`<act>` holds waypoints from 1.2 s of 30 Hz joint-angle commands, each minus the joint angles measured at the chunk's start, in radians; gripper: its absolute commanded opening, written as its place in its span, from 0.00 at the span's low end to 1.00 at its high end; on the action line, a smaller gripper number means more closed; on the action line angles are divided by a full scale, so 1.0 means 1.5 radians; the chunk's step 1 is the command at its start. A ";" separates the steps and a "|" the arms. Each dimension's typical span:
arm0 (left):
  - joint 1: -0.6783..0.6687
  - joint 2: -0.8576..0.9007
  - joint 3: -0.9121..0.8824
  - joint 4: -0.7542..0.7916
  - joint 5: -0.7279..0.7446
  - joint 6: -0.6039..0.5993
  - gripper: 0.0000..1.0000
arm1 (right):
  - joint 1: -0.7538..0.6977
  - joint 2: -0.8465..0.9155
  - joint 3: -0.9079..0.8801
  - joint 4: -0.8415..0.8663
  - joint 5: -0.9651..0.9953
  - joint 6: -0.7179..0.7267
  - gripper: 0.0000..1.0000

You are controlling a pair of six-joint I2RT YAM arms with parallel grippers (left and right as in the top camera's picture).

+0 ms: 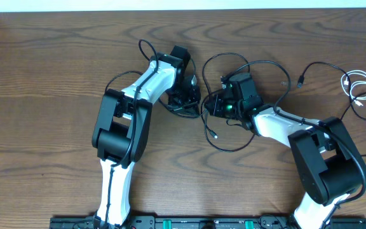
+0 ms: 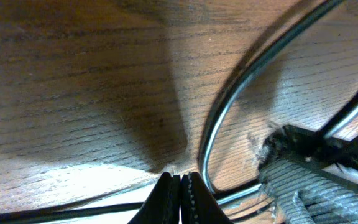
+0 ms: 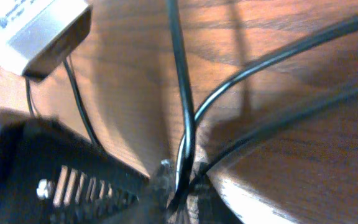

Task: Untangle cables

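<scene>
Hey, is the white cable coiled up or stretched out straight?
Coiled. In the overhead view the white cable lies in a few loose loops at the far right, not drawn out straight.

left wrist: left gripper (image 2: 180, 194) fingers cut off by bottom edge | right wrist: right gripper (image 3: 180, 196) blurred where black cable (image 3: 182, 93) met the jaws (grip not confirmable) | grey box (image 3: 36, 28) cropped at top-left, label unreadable | overhead: both fingertip pairs hidden from above; plug end (image 1: 302, 81) too small to identify
</scene>
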 commanded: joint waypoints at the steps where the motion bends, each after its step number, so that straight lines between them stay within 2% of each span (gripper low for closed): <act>1: 0.006 0.004 -0.005 -0.003 0.011 0.033 0.07 | -0.001 0.003 0.000 0.006 0.010 0.000 0.01; 6: 0.049 -0.070 0.009 0.005 0.003 0.035 0.08 | -0.002 -0.027 0.000 -0.002 -0.019 -0.015 0.01; 12: 0.126 -0.239 0.011 0.057 0.001 0.035 0.07 | -0.002 -0.126 0.002 -0.003 -0.023 -0.116 0.01; 18: 0.172 -0.338 0.010 0.060 -0.079 0.035 0.07 | -0.003 -0.249 0.024 -0.003 -0.023 -0.169 0.01; 23: 0.178 -0.357 0.010 0.032 -0.097 0.035 0.08 | -0.012 -0.332 0.096 -0.002 -0.023 -0.190 0.01; 28: 0.175 -0.346 0.008 0.011 -0.097 0.035 0.08 | -0.029 -0.375 0.195 -0.003 -0.023 -0.275 0.01; 29: 0.175 -0.346 0.008 0.002 -0.097 0.035 0.08 | -0.040 -0.384 0.223 -0.004 -0.023 -0.318 0.01; 31: 0.175 -0.346 0.008 -0.006 -0.097 0.035 0.08 | -0.063 -0.390 0.248 -0.012 -0.021 -0.345 0.01; 36: 0.175 -0.346 0.008 -0.016 -0.097 0.035 0.08 | -0.152 -0.399 0.269 -0.036 0.045 -0.351 0.01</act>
